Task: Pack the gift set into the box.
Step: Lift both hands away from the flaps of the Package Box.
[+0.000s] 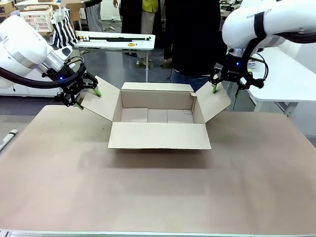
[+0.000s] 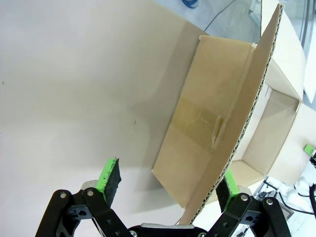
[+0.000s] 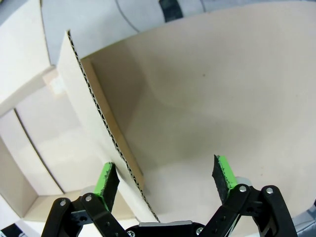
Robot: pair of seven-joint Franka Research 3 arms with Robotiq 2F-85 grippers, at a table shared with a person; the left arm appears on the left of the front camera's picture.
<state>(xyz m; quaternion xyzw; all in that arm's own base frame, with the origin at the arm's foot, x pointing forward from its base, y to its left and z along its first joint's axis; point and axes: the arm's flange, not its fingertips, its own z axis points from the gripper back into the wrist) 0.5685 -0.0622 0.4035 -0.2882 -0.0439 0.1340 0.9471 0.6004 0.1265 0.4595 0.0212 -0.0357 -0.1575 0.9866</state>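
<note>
The box (image 1: 159,136) is seen standing on the table (image 1: 158,197), open-topped, between the left jaws and the right jaws, with its 4 flaps folded outward. The left jaws are spread wide. The box's left side flap (image 2: 212,108) is set in the gap between them and is not pinched. In the left wrist view its corrugated edge runs just beside 1 green pad (image 2: 223,190), while the other pad (image 2: 109,178) is held well apart from it, over the table. Whether the nearer pad touches the edge cannot be told. The right jaws are likewise spread, and the right side flap (image 3: 111,123) is placed between them, its edge just beside 1 pad (image 3: 107,182) and well apart from the other (image 3: 223,175). A person in dark clothing (image 1: 192,44) is seen beyond the box, on the far side from both sets of jaws.
</note>
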